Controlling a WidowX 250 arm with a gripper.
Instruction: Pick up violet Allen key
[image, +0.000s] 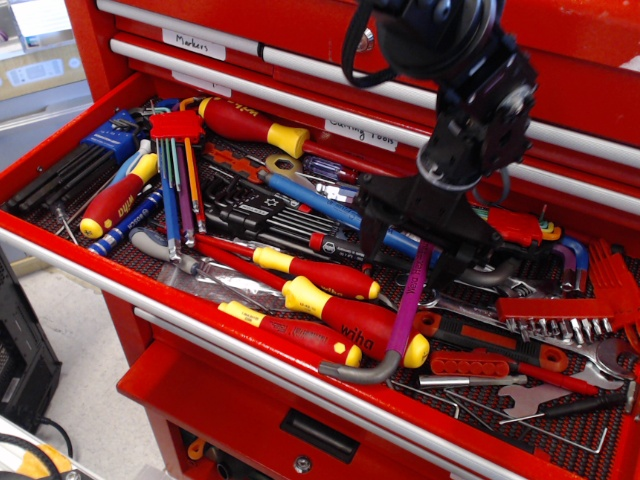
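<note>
Spread fingers (408, 262) straddling the violet Allen key (410, 305) right of centre, liable to snag the blue-sleeved hex key (335, 213) crossing beneath and drag both.
</note>
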